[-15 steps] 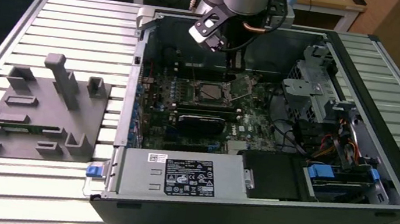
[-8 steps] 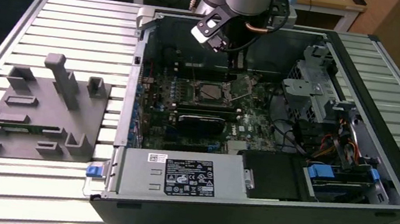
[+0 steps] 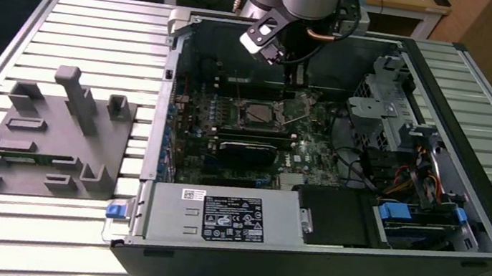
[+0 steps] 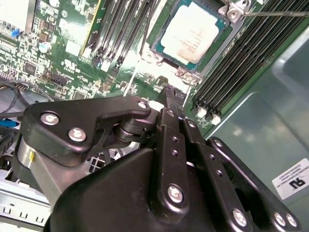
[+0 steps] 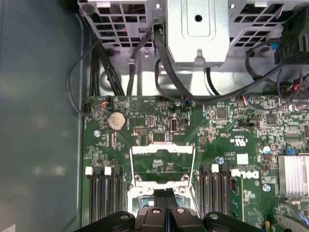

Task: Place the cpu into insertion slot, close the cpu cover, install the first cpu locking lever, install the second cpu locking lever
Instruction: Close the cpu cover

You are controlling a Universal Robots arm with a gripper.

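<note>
Cpu (image 4: pixel 193 29) seated in second wrist view; first wrist view: cover (image 5: pixel 163 150) raised, gripper (image 5: pixel 164 195) closed.

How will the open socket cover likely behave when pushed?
The cover looks like thin sheet metal with a large window, so probably light and a bit springy. It seems hinged at the socket edge, so a push should swing it, not slide it.
</note>
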